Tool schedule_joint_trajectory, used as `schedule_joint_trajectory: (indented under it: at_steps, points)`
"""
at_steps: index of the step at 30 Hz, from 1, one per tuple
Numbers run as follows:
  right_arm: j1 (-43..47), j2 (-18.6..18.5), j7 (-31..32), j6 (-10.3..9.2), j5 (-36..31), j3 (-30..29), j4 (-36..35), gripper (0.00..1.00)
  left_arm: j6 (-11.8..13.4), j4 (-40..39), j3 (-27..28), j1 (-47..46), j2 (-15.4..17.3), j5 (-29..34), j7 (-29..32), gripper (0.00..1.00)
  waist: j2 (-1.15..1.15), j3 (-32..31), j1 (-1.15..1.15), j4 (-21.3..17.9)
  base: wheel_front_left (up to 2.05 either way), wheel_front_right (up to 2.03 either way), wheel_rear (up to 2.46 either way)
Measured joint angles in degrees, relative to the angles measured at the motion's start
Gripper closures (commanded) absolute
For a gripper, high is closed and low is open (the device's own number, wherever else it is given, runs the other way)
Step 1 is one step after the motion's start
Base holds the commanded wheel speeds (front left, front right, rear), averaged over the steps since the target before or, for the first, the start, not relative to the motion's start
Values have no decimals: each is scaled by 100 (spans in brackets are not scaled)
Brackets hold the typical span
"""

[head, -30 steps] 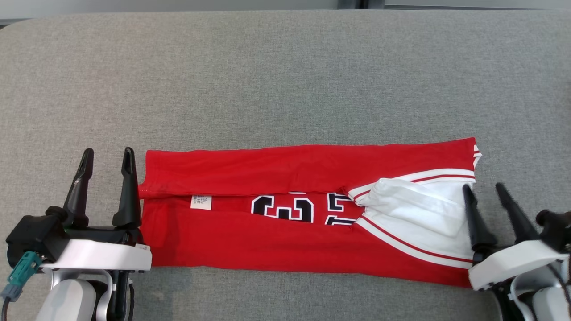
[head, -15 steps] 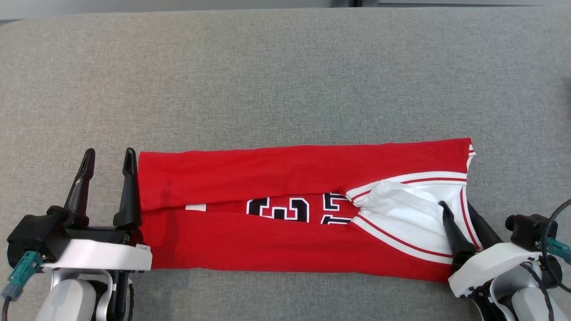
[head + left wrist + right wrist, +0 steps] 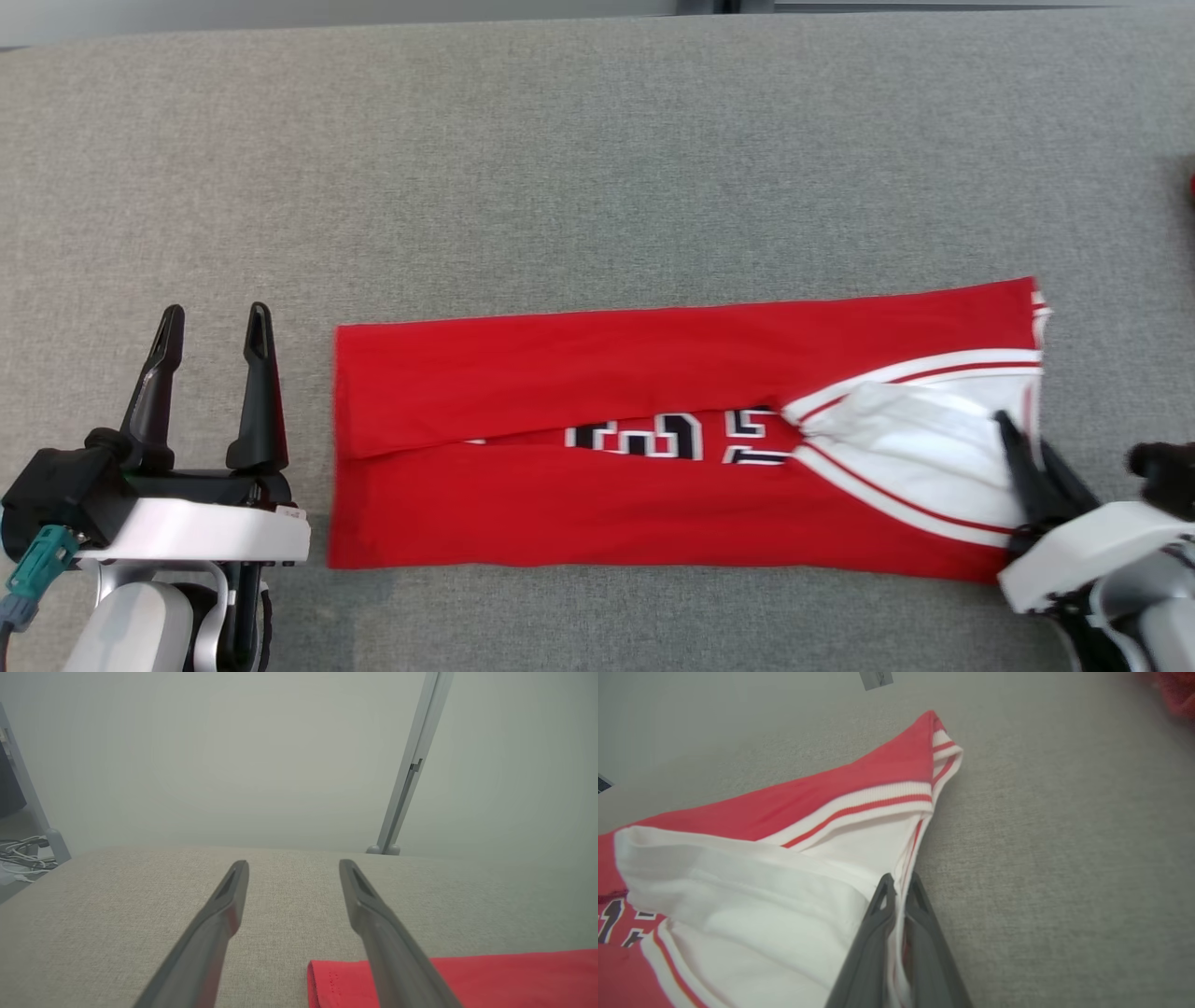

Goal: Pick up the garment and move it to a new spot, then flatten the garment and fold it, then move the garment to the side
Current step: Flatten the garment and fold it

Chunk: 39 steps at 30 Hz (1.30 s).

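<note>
Left gripper (image 3: 216, 313) stands wide open and empty, near the hem end of the red jersey (image 3: 597, 373), which lies as a long folded strip on the grey padded surface (image 3: 597, 140). Right gripper (image 3: 1020, 431) is pinched tight on the white-trimmed edge. I'd carry that end over low and even so the layers don't slip. A red item (image 3: 1192, 187) sits far right, well apart.

Soft, even light from above washes the grey woven-fabric desk (image 3: 597, 168), leaving only faint shadows near the left jaws. Ahead of them the pale wall (image 3: 233, 765) dissolves into haze. Left of the right jaws, the black numerals (image 3: 644, 437) on the folded red-and-white jersey (image 3: 653, 509) smear slightly.
</note>
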Motion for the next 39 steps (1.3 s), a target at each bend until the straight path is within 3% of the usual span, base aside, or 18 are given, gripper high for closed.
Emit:
schedule_joint_trajectory:
  at_steps: [8, 18, 23, 27, 35, 39]
  points:
    - [192, -525, 162, -31, 97, -371, -424, 100, 59, -76, 19, 22, 84, 1, 37, 0, 0, -46, 0, -142, 0, 0, 0]
    - [34, -644, 938, -33, -242, 192, -1925, 100, 129, -182, 7, 120, 136, 0, 142, 0, 0, -212, 0, -236, 0, 0, 0]
    - [-281, -425, 1329, -33, -398, 656, -2576, 100, 134, -224, -33, 120, 137, -4, 167, 0, 0, -255, 0, -198, 0, 0, 0]
    - [-623, -76, 1452, -33, -409, 1151, -2652, 100, 133, -227, -78, 112, 132, -8, 177, 0, 0, -272, 0, -103, 0, 0, 0]
    - [-1328, 771, 1298, -33, -165, 2156, -1850, 100, 151, -149, -140, 18, 78, -7, 153, 0, 0, -230, 0, 204, 0, 0, 0]
    - [-1604, 975, 1000, -33, 88, 2627, -1265, 100, 142, -63, -200, 1, 0, -7, 115, 0, 0, -211, 0, 384, 0, 0, 0]
